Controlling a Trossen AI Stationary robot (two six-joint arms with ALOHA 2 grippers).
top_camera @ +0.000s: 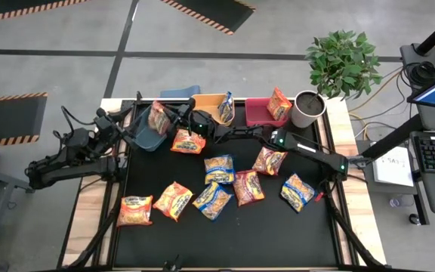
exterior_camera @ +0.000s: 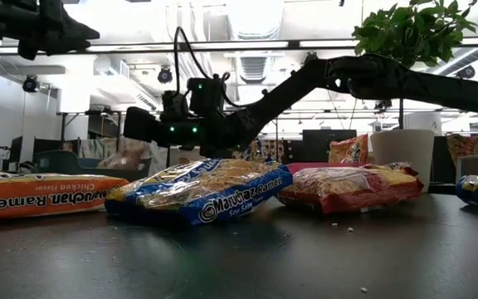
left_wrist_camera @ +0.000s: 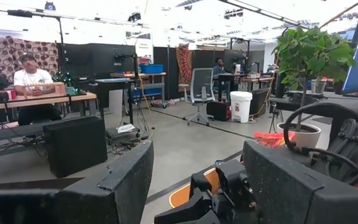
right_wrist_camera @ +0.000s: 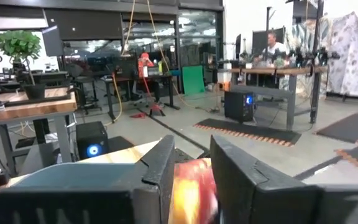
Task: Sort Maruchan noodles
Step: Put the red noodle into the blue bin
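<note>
My right gripper [top_camera: 174, 115] hangs over the blue bin [top_camera: 148, 138] at far left, jaws narrowly parted around a red-trimmed packet [right_wrist_camera: 191, 186]; I'd open fully before lifting away.

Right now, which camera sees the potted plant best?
The high view: the whole potted plant shows beyond the table's far right corner, leaves and all. The low view shows leaves and some pot behind packets. The left wrist view shows it farther off, in its pot.

Open lab/workshop, workbenches [right_wrist_camera: 27, 102], hazard-striped floor mats [top_camera: 10, 117]
</note>
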